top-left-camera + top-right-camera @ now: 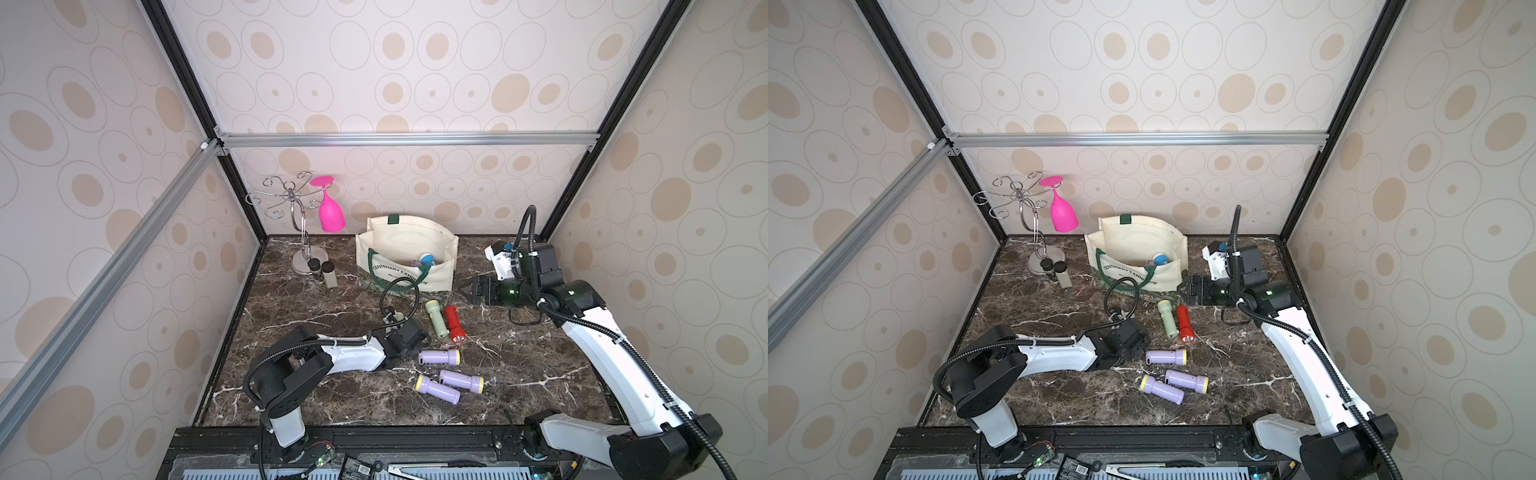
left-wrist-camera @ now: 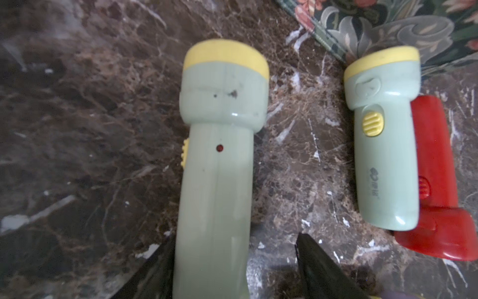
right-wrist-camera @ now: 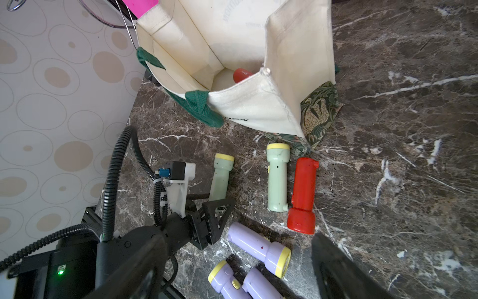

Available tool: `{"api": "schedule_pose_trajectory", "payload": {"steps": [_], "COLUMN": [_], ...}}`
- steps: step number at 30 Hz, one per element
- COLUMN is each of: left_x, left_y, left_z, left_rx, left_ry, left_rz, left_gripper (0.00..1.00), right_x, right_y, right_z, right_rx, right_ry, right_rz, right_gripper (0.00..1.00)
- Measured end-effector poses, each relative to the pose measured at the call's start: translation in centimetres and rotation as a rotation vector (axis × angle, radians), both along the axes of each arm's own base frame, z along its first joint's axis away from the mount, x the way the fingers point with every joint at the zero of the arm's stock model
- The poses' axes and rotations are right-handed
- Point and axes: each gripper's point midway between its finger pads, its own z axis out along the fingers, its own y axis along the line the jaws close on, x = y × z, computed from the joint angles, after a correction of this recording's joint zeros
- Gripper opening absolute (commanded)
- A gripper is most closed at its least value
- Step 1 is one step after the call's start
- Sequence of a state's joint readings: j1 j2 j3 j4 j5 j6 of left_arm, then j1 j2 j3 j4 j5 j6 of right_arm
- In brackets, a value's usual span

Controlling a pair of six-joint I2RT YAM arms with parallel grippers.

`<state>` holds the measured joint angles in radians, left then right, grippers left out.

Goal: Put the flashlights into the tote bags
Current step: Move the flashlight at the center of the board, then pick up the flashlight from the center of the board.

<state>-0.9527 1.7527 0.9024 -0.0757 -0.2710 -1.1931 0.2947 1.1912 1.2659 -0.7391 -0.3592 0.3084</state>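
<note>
Outside 1 bag: 3 lilac flashlights, 2 green, 1 red. Left hand half-parted round green; right hand spread, empty.

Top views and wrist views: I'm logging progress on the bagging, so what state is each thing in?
tote bag, upright, mouth open
blue flashlight, inside bag
bagged red flashlight, inside bag
first green flashlight, flat on table
left end effector, open, straddling first green flashlight
second green flashlight, flat on table
loose red flashlight, flat on table
lilac flashlights, flat on table
right end effector, open, empty
pink glass, hanging upside down
</note>
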Motion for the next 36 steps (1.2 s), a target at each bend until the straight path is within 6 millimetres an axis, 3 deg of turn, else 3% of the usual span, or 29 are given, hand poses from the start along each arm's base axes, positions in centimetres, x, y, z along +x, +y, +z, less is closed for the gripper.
{"api": "schedule_pose_trajectory", "payload": {"steps": [11,16,23,29,32,36], "left_x": [1.7,2.1,2.1,0.1,-1.1,-1.1], "left_y": [0.2,0.1,0.2,2.0,3.1,2.6], "left_z": [-0.4,-0.5,-0.5,0.0,2.2,8.3], "left_rx": [0.128,0.162,0.152,0.126,0.051,-0.126], "left_ry": [-0.027,-0.03,-0.036,-0.04,-0.098,-0.242], "left_rz": [-0.009,-0.018,-0.015,-0.033,-0.051,-0.068], "left_gripper": [0.51,0.31,0.11,0.04,0.04,0.0], "right_x": [0.0,0.1,0.1,0.1,-0.2,-0.8], "right_y": [0.0,0.0,0.0,0.0,0.0,0.3], "right_z": [0.0,0.2,0.9,1.9,1.8,2.0], "right_rx": [0.0,0.001,0.005,0.012,0.01,0.03], "right_ry": [0.001,-0.003,-0.017,-0.033,-0.017,0.006], "right_rz": [0.0,0.0,0.0,0.001,0.004,0.02], "right_gripper": [0.9,0.89,0.89,0.89,0.88,0.88]}}
